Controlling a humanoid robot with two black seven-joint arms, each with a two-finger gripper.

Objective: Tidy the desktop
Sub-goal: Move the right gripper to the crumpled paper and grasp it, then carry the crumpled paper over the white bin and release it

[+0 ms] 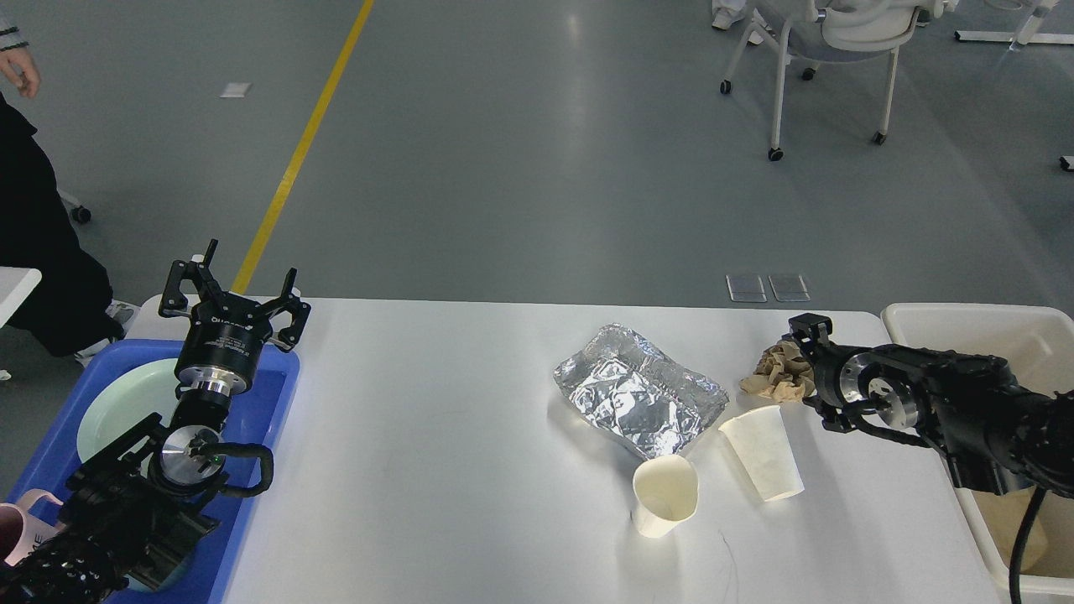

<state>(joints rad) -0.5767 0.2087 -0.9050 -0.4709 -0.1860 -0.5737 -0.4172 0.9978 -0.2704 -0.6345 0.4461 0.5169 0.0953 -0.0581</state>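
Centrally, the large white rounded tabletop [436, 436] carries crumpled silver foil [638, 390], two paper cups at its 5 o'clock; left end effector [235, 289] gapes empty over the blue tray [268, 394]; right end effector [801, 335], grip unreadable, hovers just above brown crumpled paper [774, 373]

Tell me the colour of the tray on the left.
Blue tray, clearest in the head view.

We list: blue tray [260, 470] with pale plate [113, 411], lower left; cream bin [965, 323], right edge; white chair [826, 50], upper right; yellow floor line [302, 143], upper left.
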